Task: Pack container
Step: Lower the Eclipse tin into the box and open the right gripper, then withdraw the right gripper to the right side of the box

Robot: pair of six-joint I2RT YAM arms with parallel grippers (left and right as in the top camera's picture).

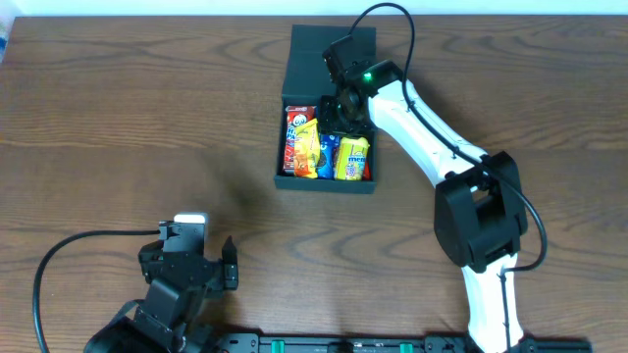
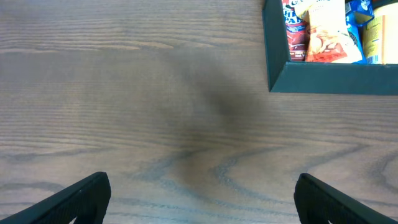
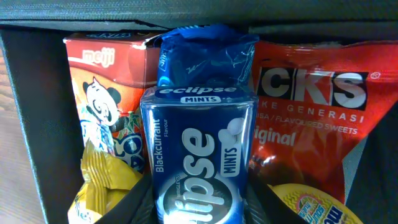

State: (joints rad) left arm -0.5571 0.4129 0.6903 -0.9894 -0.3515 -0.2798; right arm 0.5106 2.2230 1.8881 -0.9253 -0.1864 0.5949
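Your right fingers (image 3: 138,202) gripped the mints tin (image 3: 199,155) inside the container (image 1: 324,184); your left fingers (image 2: 81,199) stood wide open, empty, above the surface (image 2: 155,93).

container (image 2: 329,78): cut by top edge | mints tin (image 3: 198,162): bottom cropped

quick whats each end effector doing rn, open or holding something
left end effector: open, holding nothing.
right end effector: closed on the blue eclipse mints tin, at the container.
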